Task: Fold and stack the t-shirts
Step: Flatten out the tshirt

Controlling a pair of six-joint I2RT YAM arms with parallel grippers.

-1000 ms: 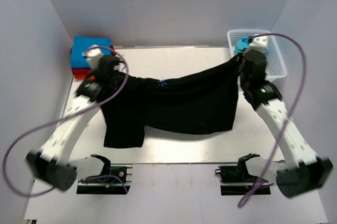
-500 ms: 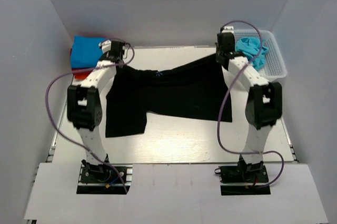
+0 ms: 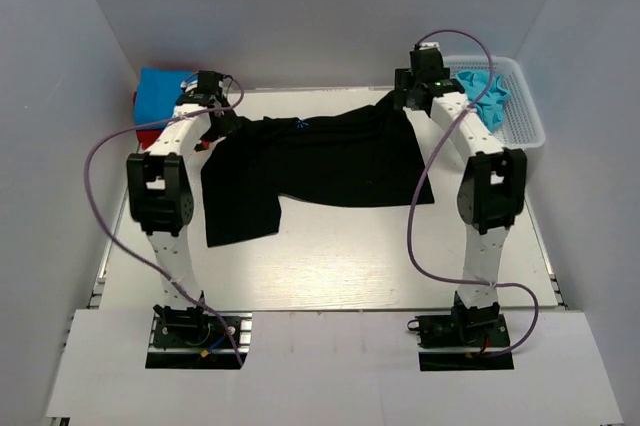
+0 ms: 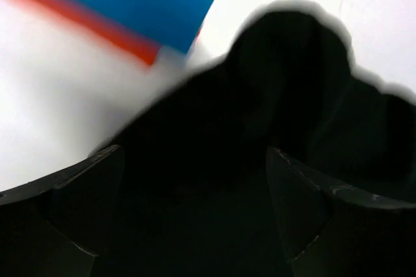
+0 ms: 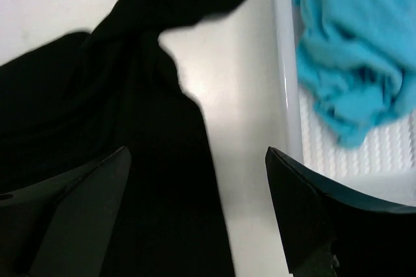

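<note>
Desk: white, flat top, and it fills the floor of the enclosure in front of me. On my right wrist view its surface is pale and unmarked. On my left wrist view it is blurred.

Basket: white plastic lattice, upright at the far right corner of the desk, close to the right wall. Its rim runs just beside bare desk.

Back wall and left wall: plain grey. A white panel lies along the near edge.
</note>
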